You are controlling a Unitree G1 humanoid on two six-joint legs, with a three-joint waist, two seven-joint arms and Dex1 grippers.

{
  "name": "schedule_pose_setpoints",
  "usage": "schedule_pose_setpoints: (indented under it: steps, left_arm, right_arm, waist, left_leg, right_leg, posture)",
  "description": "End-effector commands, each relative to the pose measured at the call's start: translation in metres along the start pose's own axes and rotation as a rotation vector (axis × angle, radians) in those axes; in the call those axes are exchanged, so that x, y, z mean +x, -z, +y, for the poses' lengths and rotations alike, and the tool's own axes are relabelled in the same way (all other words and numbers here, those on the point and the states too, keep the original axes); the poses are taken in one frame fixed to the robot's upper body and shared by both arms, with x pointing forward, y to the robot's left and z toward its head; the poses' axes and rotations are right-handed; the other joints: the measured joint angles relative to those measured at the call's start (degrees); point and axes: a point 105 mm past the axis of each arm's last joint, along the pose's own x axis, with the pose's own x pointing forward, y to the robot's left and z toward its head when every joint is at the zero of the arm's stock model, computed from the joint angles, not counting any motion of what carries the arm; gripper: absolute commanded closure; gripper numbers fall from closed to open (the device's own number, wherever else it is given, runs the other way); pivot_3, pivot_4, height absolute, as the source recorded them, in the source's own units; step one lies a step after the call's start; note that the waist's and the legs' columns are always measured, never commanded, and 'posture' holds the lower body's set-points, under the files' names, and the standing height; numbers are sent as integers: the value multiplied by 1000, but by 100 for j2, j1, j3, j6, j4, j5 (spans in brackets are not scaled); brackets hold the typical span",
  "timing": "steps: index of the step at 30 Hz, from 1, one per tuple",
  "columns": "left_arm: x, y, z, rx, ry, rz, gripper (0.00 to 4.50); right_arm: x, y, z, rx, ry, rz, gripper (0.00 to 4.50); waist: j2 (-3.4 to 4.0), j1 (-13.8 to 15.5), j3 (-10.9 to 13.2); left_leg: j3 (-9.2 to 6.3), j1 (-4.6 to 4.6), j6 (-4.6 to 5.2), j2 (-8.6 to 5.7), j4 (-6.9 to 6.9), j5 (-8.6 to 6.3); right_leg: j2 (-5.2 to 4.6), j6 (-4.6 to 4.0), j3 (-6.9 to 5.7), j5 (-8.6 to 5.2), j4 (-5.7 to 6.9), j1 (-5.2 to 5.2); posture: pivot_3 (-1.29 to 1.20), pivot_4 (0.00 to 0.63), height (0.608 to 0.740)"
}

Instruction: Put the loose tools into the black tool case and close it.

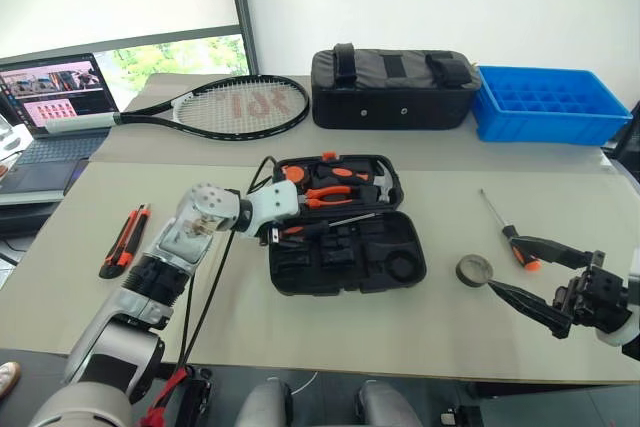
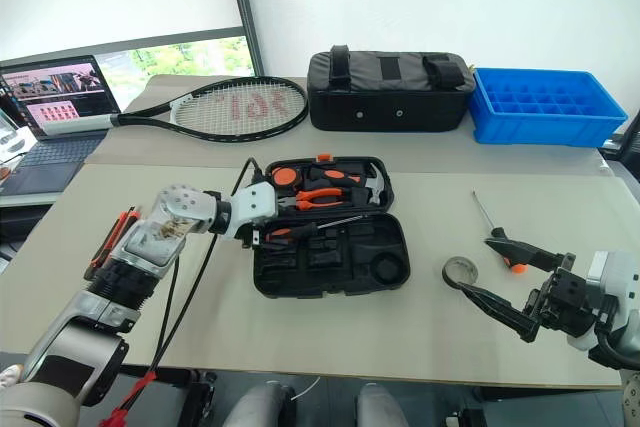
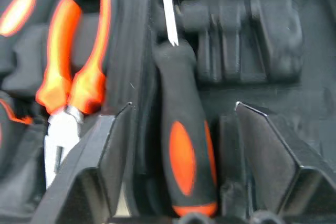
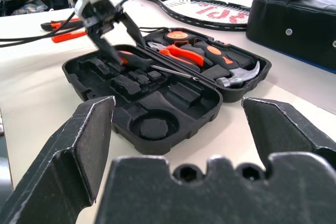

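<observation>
one screwdriver [image 3: 184, 150] lies in the case [image 1: 400, 267] between the open left gripper [image 3: 181, 129] fingers; stiff, light, rubber handle grips best. right gripper [image 1: 545, 282] wide open.

Lying in view are one open black tool case [image 1: 345, 265], two long screwdrivers [image 1: 318, 227] [image 1: 510, 232], one utility knife [image 1: 126, 240], one tape roll [image 1: 474, 269], one tennis racket [image 1: 215, 107], one fabric bag [image 1: 392, 87], one blue crate [image 1: 545, 104] and one laptop [image 1: 52, 112].

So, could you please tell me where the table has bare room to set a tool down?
Bare patches: the beige table in front of the open black plastic tool case; between the orange-and-black utility knife and the case's left side; behind the case, before the tennis racket. Crowded: right of the case, around the dark tape roll, the black-and-orange screwdriver and the right gripper.
</observation>
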Motion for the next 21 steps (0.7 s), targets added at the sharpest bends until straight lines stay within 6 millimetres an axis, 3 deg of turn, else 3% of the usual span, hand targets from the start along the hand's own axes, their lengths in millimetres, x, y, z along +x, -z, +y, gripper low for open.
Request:
schedule_pose_setpoints:
  steps: [1, 5, 6, 7, 9, 13, 16, 21]
  left_arm:
    - [-18, -45, 18, 54, -39, -160, 1313]
    - [-11, -61, 23, 66, -49, -276, 1313]
    - [-2, -60, 22, 52, -40, -295, 1834]
    - [6, -57, 20, 47, -31, -302, 2005]
    - [23, -50, 15, 5, -8, -332, 2830]
    - [43, -33, 9, -16, 10, -302, 4369]
    - [58, -8, 10, -14, -25, -194, 4449]
    - [73, 32, -10, 59, 52, -6, 4449]
  right_arm:
    - [-2, -14, -1, -69, 13, -32, 0]
    - [-2, -14, -1, -71, 17, -34, 0]
    - [-1, -14, -1, -72, 18, -37, 0]
    - [-1, -14, -1, -73, 19, -38, 0]
    - [0, -15, -1, -77, 22, -42, 0]
    - [1, -16, -1, -82, 28, -45, 0]
    - [2, -17, -1, -85, 32, -47, 0]
    - [1, -18, -1, -91, 38, -45, 0]
  waist:
    - [1, 0, 0]
    - [1, 11, -1]
    - [5, 13, -3]
    - [10, 19, -6]
    - [13, 23, -8]
    - [7, -18, -5]
    - [7, -28, -5]
    - [0, 9, -13]
  left_leg:
    - [0, 1, 0, 0, 0, 0]
    - [0, 4, 0, -2, 4, 0]
    - [0, 4, 0, -3, 6, 0]
    - [0, 4, 0, -5, 7, 0]
    - [0, 5, 0, -7, 7, 0]
    - [-3, -2, 0, -6, 11, 0]
    - [-1, -3, 0, -6, 6, 0]
    - [-5, 7, 0, -8, 11, 0]
  right_leg:
    - [0, 2, 0, -1, 0, -1]
    - [-1, 2, 0, -1, 0, 1]
    - [-1, 2, 0, -1, -2, 4]
    - [-2, 1, 1, 0, -1, 5]
    - [-2, 1, 2, 0, -1, 6]
    - [0, -1, 3, 0, 1, 0]
    - [2, -1, 8, 1, 4, 4]
    - [2, 12, 6, -6, 4, 9]
  posture:
    - [0, 150, 707]
    - [0, 150, 707]
    - [0, 150, 707]
    - [0, 150, 707]
    - [0, 150, 707]
    - [0, 150, 707]
    - [0, 150, 707]
    - [0, 150, 707]
